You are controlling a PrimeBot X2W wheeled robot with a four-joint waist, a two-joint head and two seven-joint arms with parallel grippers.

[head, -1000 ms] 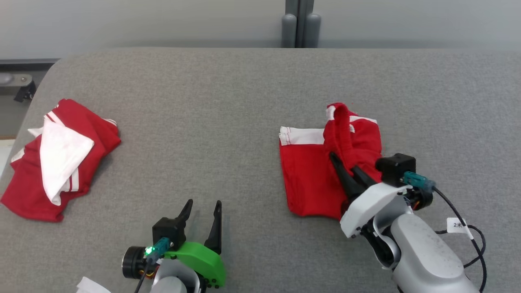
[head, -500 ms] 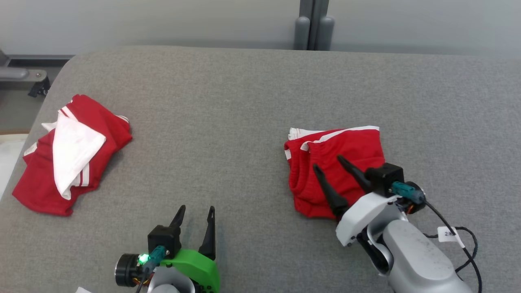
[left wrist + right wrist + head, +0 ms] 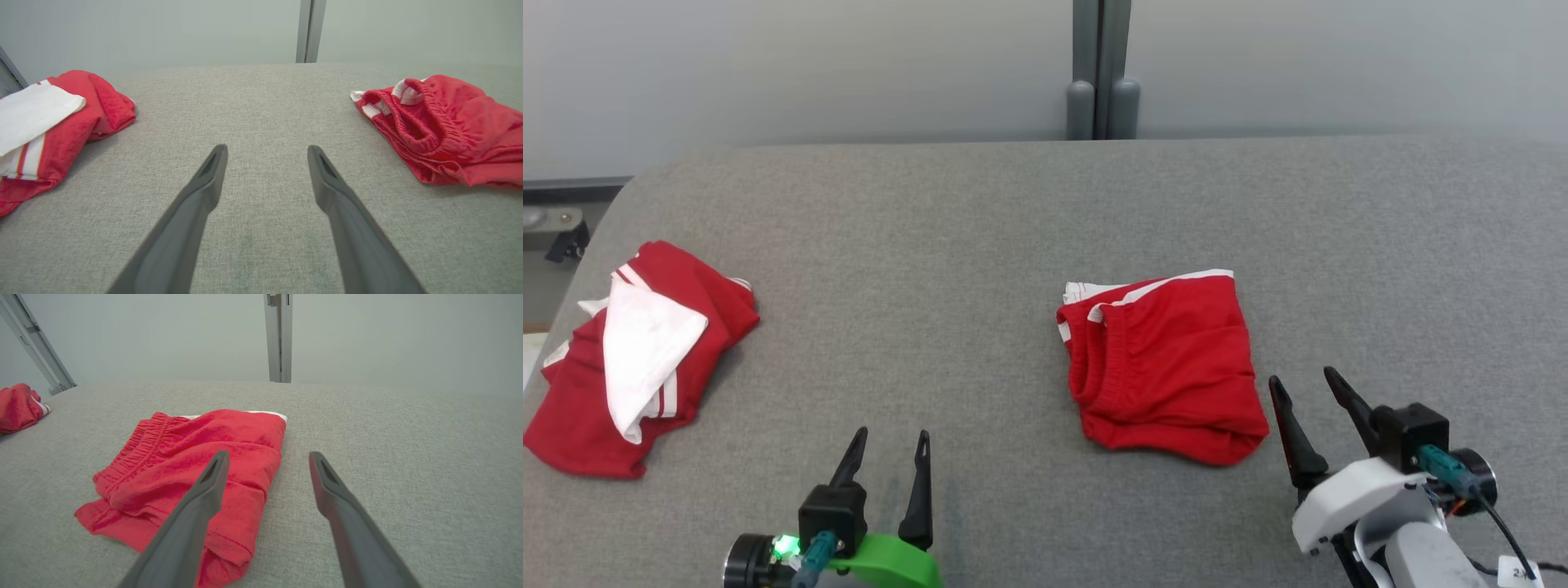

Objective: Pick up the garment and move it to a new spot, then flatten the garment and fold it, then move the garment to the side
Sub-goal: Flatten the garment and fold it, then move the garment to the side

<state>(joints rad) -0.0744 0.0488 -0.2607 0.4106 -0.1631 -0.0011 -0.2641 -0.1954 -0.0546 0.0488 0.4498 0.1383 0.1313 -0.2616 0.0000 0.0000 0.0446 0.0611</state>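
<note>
The garment (image 3: 1164, 367) is a pair of red shorts with white trim, lying folded in a compact rectangle right of the table's middle; its elastic waistband faces left. It also appears in the left wrist view (image 3: 445, 126) and the right wrist view (image 3: 196, 457). My right gripper (image 3: 1301, 377) is open just off the garment's near right corner, with nothing between its fingers (image 3: 267, 455). My left gripper (image 3: 892, 433) stands open over bare cloth at the table's front, well left of the garment (image 3: 265, 149).
A second red and white garment (image 3: 637, 351) lies crumpled at the table's left edge, also in the left wrist view (image 3: 49, 122). The grey fabric table (image 3: 931, 245) stretches wide between the two. A grey post (image 3: 1103, 106) stands against the wall behind.
My right gripper has opened, let go of the garment and drawn back to the lower right. The raised fold has dropped, leaving the shorts folded. The head camera has shifted.
</note>
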